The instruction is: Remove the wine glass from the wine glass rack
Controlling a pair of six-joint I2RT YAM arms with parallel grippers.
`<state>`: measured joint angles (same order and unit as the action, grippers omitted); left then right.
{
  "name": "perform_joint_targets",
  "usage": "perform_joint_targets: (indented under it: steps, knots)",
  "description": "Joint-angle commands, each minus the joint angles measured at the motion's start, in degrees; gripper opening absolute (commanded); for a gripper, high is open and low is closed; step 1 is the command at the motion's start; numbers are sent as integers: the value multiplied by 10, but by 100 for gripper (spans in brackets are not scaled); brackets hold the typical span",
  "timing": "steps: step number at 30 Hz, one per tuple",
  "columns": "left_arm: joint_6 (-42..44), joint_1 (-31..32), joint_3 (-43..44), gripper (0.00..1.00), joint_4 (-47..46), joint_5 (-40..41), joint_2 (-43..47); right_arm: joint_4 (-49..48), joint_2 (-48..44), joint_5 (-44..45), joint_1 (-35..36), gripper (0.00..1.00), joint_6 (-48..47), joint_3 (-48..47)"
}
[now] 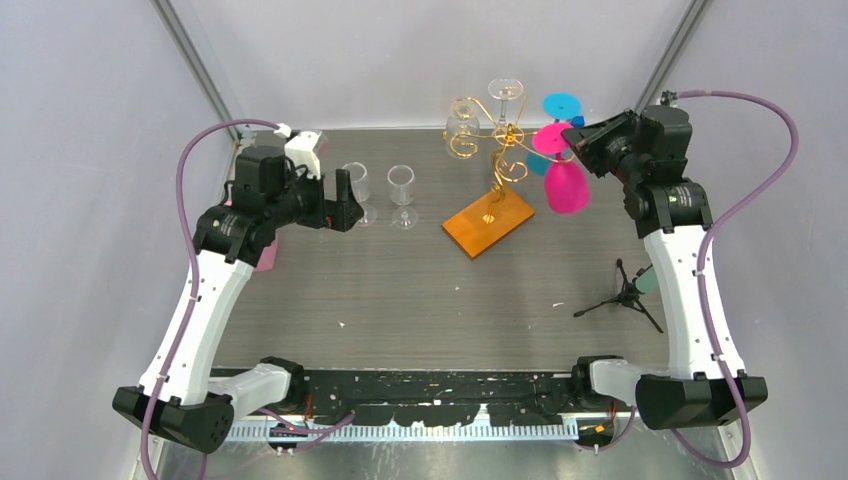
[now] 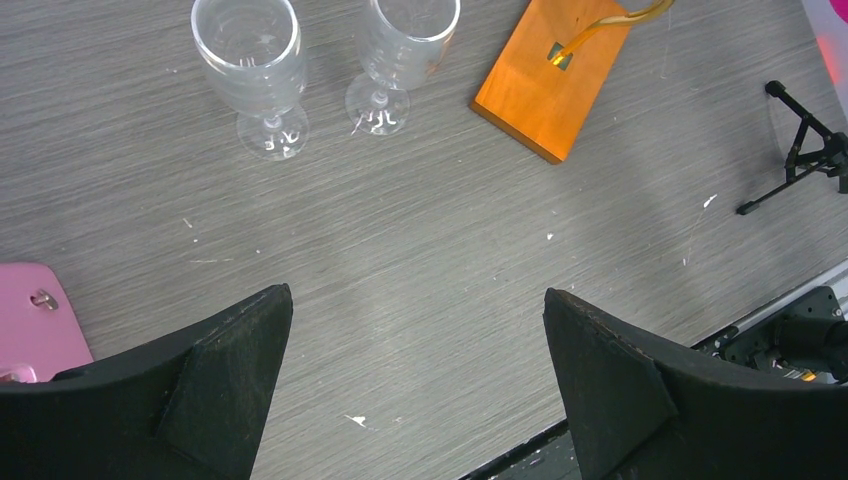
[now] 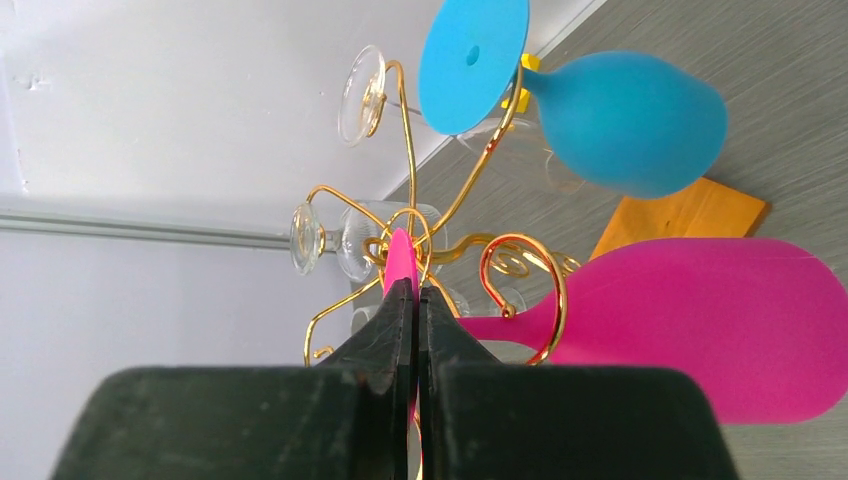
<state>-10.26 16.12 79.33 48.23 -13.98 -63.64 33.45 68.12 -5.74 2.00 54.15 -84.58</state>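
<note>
The wine glass rack (image 1: 497, 150), thin gold scroll wire on an orange base (image 1: 490, 222), stands at the back centre. A pink wine glass (image 1: 567, 188) hangs bowl-down from its right side. In the right wrist view its stem lies in a gold loop (image 3: 545, 300) beside the bowl (image 3: 720, 320). My right gripper (image 3: 416, 290) is shut on the thin edge of the pink foot (image 3: 401, 258). My left gripper (image 2: 418, 300) stands open over bare table, far left of the rack.
A blue wine glass (image 3: 625, 120) and clear glasses (image 1: 506, 92) also hang on the rack. Two clear glasses (image 1: 357, 183) (image 1: 401, 185) stand by my left gripper (image 1: 348, 200). A small black tripod (image 1: 626, 292) sits at the right, a pink object (image 2: 30, 320) at the left.
</note>
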Motion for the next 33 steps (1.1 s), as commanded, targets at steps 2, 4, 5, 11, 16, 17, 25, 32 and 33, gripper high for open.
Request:
perform_joint_targets:
  steps: [2,4,5,11,16,17,25,32,33]
  knots:
    - [1,1,5,100,-27,5,4,-72,7,-31,-3,0,22,14]
    - [1,1,6,100,-27,5,3,-96,7,-36,-3,0,27,23]
    - [1,1,6,100,-27,5,3,-105,8,-36,-3,0,27,26]
    - [0,1,6,100,-28,5,3,-186,20,-15,-3,0,29,56]
    - [0,1,6,100,-26,7,4,-219,19,35,-3,0,39,68]
    - [0,1,6,100,-26,7,5,-217,16,44,-3,0,40,66]
    - [-5,1,8,100,-31,38,1,-176,-24,150,-3,0,41,71]
    - [-36,1,11,100,-30,126,-1,-128,-83,217,-3,0,27,68]
    - [-39,1,11,100,-30,130,-1,-121,-89,223,-3,0,24,67]
